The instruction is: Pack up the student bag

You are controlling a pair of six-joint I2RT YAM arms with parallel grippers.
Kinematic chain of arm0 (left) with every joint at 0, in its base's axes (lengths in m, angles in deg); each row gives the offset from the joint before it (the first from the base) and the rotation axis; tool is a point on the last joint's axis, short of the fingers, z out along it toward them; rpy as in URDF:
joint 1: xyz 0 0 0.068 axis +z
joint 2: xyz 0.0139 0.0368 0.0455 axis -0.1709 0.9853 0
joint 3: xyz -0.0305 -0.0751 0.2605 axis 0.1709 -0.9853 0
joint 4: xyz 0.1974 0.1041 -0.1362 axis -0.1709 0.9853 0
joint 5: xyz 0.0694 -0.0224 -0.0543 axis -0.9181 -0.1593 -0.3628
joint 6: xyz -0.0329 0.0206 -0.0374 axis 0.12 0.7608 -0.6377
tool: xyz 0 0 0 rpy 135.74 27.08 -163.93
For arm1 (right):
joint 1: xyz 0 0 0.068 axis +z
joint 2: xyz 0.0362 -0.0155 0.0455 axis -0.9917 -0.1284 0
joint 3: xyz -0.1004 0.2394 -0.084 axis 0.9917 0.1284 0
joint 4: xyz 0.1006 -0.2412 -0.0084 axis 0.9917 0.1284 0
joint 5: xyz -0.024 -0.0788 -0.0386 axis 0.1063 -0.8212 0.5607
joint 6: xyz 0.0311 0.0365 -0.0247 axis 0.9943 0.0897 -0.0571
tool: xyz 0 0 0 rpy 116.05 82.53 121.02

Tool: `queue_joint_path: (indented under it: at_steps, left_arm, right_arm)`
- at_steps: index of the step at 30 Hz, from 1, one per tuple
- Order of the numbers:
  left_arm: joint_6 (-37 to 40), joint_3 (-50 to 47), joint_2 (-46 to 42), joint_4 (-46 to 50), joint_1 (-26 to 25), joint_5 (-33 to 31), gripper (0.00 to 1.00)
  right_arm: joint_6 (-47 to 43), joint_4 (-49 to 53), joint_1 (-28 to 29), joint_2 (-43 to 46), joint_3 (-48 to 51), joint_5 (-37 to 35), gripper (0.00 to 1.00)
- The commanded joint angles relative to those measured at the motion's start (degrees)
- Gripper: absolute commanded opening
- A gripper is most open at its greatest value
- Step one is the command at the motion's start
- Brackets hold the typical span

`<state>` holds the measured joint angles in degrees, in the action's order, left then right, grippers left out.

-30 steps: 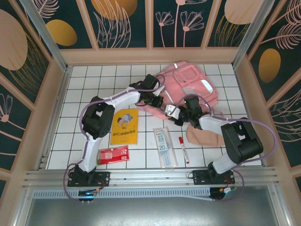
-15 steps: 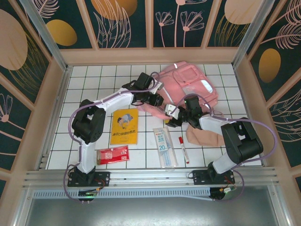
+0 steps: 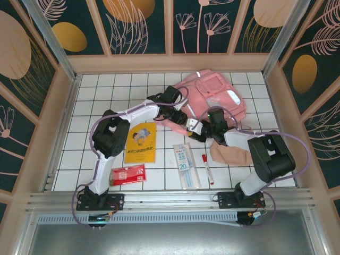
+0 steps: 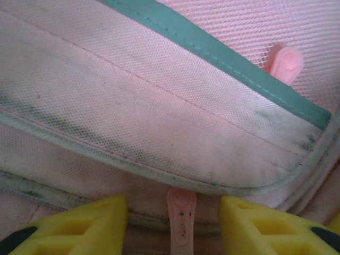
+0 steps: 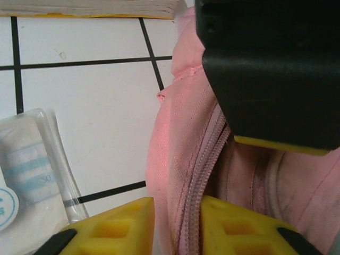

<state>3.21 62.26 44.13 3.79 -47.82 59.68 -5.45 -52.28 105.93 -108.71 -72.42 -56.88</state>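
White tiles with black grid lines are covering the table (image 3: 101,95), and pale wooden walls (image 3: 170,62) are boxing it in on three sides. Looking down from the top camera, I am seeing the soft pink fabric student bag (image 3: 215,93) lying flat at the far right, its far edge near the back wall. Both arms are reaching to its near-left edge, the left gripper (image 3: 182,118) and right gripper (image 3: 194,130) working just beside each other.

Bare tiles are stretching along the left side and far-left corner, giving the left arm free swing. Nearer me the floor is busier: a yellow illustrated booklet (image 3: 141,142), a red flat packet (image 3: 127,174), a clear plastic packet with blue print (image 3: 187,164) and a thin red-capped marker (image 3: 206,169) are lying in a loose row. A small beige-pink pouch (image 3: 231,154) is sitting under the right forearm.

From the left wrist I am getting what the overhead cannot resolve: yellow fingers (image 4: 79,226) standing apart, a pink zip pull (image 4: 181,220) hanging between them untouched, a teal trim band (image 4: 228,58) crossing the fabric, and a second pink pull (image 4: 286,62) beyond it.

From the right wrist, yellow fingers (image 5: 114,231) are sitting narrow, the bag's zip seam (image 5: 204,170) filling the gap between them, with tile and the clear packet close on their left.
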Motion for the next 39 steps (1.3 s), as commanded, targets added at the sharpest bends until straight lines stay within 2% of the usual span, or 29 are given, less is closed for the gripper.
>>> queue_joint_path:
  at_steps: [1,4,7,8,13,18,23,24,25,26,27,29,31,33,36,39]
  left_arm:
    - [2.59,3.85,3.68,5.67,-0.39,-3.45,0.41]
    - [3.45,6.32,4.95,8.25,-0.33,-5.52,0.22]
    - [5.3,6.48,3.42,8.07,-0.34,-4.27,0.03]
    - [5.57,6.27,2.53,7.71,-0.34,-4.61,0.0]
    - [3.64,4.83,-2.77,4.67,1.33,-2.6,0.0]
    - [-4.12,-2.77,-9.52,-4.75,6.99,5.82,0.0]
    - [-5.6,-11.65,-14.71,-11.56,8.79,5.08,0.0]
    - [-6.24,-12.64,-14.9,-12.32,8.77,7.74,0.11]
    - [-7.59,-13.21,-14.68,-12.95,8.66,11.74,0.23]
    - [-9.48,-13.14,-14.26,-13.08,8.29,13.95,0.29]
    - [-10.14,-12.92,-14.09,-12.64,7.4,14.01,0.33]
    - [-7.44,-12.56,-14.5,-11.4,4.43,8.92,0.41]
    - [-5.47,-11.46,-13.97,-9.66,1.36,2.43,0.47]
    - [-6.5,-7.99,-11.08,-5.71,0.62,0.2,0.47]
    - [-7.29,-2.27,-6.03,0.22,-0.28,-4.18,0.47]
    - [-7.63,1.6,-2.42,4.1,-1.3,-9.66,0.46]
  right_arm:
    - [-1.16,-1.18,0.21,-0.13,1.72,0.22,0.19]
    - [-1.63,-1.49,0.07,0.07,2.16,-0.55,0.14]
    - [-1.86,-1.4,-0.04,0.1,2.42,-1.13,0.12]
    - [-1.9,-1.25,-0.2,0.08,2.42,-1.13,0.12]
    - [-2.62,0.03,-1.3,0.67,2.25,-1.13,0.08]
    - [-3.09,0.55,-1.88,1.07,2.29,-1.23,0.06]
    - [-2.93,0.8,-1.96,1.29,2.19,-0.57,0.07]
    - [-2.81,0.61,-1.91,1.36,2.16,-0.43,0.11]
    - [-2.0,-0.03,-1.93,1.53,2.19,-0.01,0.19]
    - [-0.9,-0.56,-1.94,1.72,2.16,0.86,0.29]
    - [0.17,-1.11,-1.98,1.96,2.07,1.46,0.33]
    - [2.69,-3.22,-2.29,3.04,2.44,2.47,0.35]
    - [5.69,-5.61,-3.45,4.74,3.15,3.94,0.43]
    - [8.42,-7.65,-5.03,7.33,4.07,6.42,0.49]
    - [10.04,-10.41,-6.55,11.24,6.15,8.18,0.5]
    - [7.26,-7.56,-6.73,13.06,6.39,8.54,0.5]
